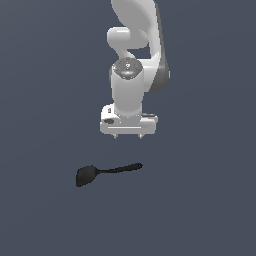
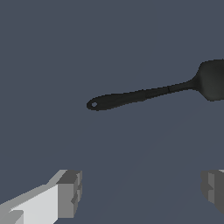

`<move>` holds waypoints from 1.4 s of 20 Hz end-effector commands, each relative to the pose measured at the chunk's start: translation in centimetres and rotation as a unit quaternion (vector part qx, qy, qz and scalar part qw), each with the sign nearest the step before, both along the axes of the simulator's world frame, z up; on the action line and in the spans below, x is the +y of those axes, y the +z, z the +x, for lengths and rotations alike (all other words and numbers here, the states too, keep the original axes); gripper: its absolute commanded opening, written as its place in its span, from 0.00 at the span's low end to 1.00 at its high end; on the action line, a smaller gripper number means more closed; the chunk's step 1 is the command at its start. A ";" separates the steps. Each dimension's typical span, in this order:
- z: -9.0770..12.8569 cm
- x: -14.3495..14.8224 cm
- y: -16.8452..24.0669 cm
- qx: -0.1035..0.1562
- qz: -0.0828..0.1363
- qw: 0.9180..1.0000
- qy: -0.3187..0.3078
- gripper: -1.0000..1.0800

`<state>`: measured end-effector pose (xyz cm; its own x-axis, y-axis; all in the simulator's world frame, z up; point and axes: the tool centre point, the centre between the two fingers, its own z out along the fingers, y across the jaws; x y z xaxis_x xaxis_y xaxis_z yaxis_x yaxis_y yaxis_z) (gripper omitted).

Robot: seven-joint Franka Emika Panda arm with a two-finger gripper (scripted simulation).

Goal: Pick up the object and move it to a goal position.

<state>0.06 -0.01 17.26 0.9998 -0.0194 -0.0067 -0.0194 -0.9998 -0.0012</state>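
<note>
A matte black spatula (image 1: pixel 102 172) lies flat on the dark grey surface, its broad head toward the exterior view's left and its thin handle toward the right. In the wrist view the spatula (image 2: pixel 144 94) shows whole except the head's edge, with a hole at the handle's end. My gripper (image 1: pixel 129 136) hangs above and behind the handle end, clear of it. It is open and empty. In the wrist view the gripper (image 2: pixel 140 190) shows two grey fingertips (image 2: pixel 70 192) set wide apart, with the spatula beyond them.
The white arm (image 1: pixel 135 60) rises behind the gripper. The dark grey surface (image 1: pixel 200 200) spreads flat around the spatula with no other objects in view.
</note>
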 end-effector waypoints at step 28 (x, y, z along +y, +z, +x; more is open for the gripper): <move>2.3 0.5 -0.1 -0.011 0.001 0.996 -0.094 0.96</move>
